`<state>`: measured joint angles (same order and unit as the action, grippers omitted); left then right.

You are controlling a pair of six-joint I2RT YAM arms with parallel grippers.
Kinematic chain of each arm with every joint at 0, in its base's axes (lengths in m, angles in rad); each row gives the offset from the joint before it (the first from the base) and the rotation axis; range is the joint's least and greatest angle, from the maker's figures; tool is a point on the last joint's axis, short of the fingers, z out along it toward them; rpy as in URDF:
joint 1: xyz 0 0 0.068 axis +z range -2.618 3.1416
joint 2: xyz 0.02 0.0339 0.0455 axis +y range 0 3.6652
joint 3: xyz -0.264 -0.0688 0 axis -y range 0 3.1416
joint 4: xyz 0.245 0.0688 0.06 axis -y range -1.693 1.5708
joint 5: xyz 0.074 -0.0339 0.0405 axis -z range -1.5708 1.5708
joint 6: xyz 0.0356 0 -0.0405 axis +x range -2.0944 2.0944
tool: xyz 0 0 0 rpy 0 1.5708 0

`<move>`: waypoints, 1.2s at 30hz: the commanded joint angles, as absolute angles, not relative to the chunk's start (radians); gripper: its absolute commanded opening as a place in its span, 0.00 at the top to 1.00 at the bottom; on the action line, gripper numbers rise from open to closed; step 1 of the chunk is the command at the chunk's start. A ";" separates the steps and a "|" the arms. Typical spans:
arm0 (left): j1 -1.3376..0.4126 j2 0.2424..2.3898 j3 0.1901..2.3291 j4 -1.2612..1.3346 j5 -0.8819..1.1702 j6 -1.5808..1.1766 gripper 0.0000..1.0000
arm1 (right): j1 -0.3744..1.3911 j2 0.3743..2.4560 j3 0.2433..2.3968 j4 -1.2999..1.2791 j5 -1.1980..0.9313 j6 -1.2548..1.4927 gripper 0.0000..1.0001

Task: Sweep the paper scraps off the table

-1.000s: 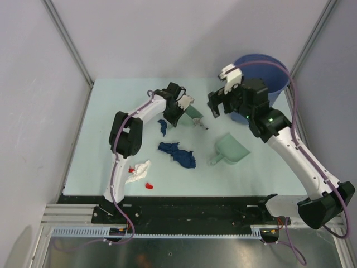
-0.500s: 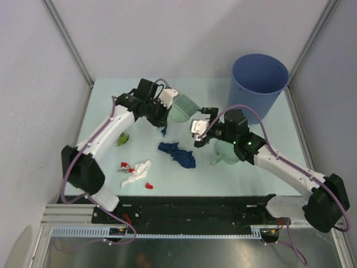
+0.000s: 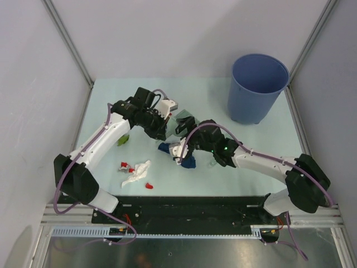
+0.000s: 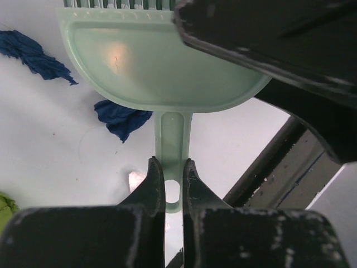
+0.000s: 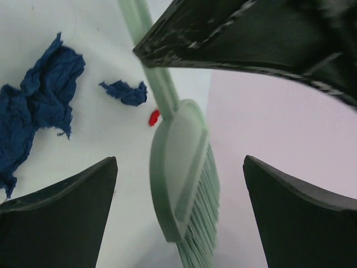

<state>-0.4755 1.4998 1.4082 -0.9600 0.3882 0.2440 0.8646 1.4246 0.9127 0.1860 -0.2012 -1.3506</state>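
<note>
Counter (image 3: 111,97) littered with paper scraps (image 3: 138,171) (none swept up yet), left fingers (image 4: 152,181) clamped on the brush (image 4: 162,67) handle, right fingers (image 5: 56,195) wide apart, empty.

Glossy plastic brush (image 4: 167,72), crumpled, seemingly paper scraps (image 5: 33,106)

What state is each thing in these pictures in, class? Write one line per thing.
left gripper: shut on the brush handle.
right gripper: open, holding nothing.
brush: held by its handle in the left gripper.
paper scraps: lying loose on the table, not yet swept.
bin: upright at the table's far right corner.
</note>
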 commanded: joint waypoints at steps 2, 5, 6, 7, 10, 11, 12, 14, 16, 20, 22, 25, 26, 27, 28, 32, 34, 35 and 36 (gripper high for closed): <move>-0.482 1.439 1.440 -0.996 0.505 0.284 1.00 | 0.879 1.479 0.939 0.221 -0.061 -1.470 0.06; -0.485 1.424 1.434 -1.008 0.522 0.294 1.00 | 0.890 1.496 0.939 0.276 -0.025 -1.457 0.47; -0.485 1.419 1.434 -1.009 0.535 0.302 1.00 | 0.890 1.497 0.939 0.285 -0.025 -1.425 0.55; -0.485 1.413 1.436 -1.012 0.540 0.317 1.00 | 0.890 1.493 0.939 0.288 -0.028 -1.402 0.70; -0.485 1.390 1.451 -1.035 0.538 0.356 0.69 | 0.887 1.459 0.939 0.258 -0.057 -1.306 1.00; -0.488 1.387 1.480 -1.063 0.522 0.359 0.49 | 0.887 1.436 0.939 0.217 -0.061 -1.284 1.00; -0.488 1.378 1.500 -1.072 0.502 0.360 0.35 | 0.887 1.425 0.940 0.192 -0.083 -1.264 1.00; -0.491 1.361 1.560 -1.095 0.439 0.388 0.13 | 0.885 1.387 0.949 0.105 -0.144 -1.168 1.00; -0.497 1.327 1.594 -1.110 0.387 0.437 0.06 | 0.858 1.365 0.975 0.033 -0.225 -1.059 1.00; -0.538 1.264 1.664 -1.149 0.373 0.529 0.02 | 0.769 1.318 0.999 -0.058 -0.541 -0.676 1.00; -0.570 1.220 1.678 -1.161 0.408 0.575 0.02 | 0.730 1.322 0.999 -0.035 -0.659 -0.547 1.00; -0.575 1.186 1.719 -1.180 0.488 0.601 0.02 | 0.698 1.368 0.999 0.074 -0.777 -0.268 1.00; -0.575 1.184 1.733 -1.184 0.530 0.600 0.03 | 0.696 1.380 0.999 0.106 -0.797 -0.141 1.00; -0.577 1.183 1.744 -1.186 0.555 0.588 0.03 | 0.695 1.403 0.999 0.162 -0.820 -0.097 1.00; -0.575 1.181 1.758 -1.184 0.577 0.583 0.04 | 0.701 1.410 0.997 0.196 -0.853 -0.060 1.00; -0.583 1.198 1.761 -1.184 0.591 0.558 0.10 | 0.751 1.419 0.989 0.351 -0.902 0.014 1.00; -0.589 1.204 1.744 -1.183 0.537 0.561 0.12 | 0.753 1.420 0.989 0.417 -0.951 0.041 1.00; -0.591 1.207 1.734 -1.186 0.511 0.566 0.12 | 0.747 1.420 0.989 0.435 -0.965 0.052 1.00; -0.589 1.213 1.723 -1.192 0.465 0.580 0.13 | 0.747 1.417 0.989 0.443 -0.971 0.057 1.00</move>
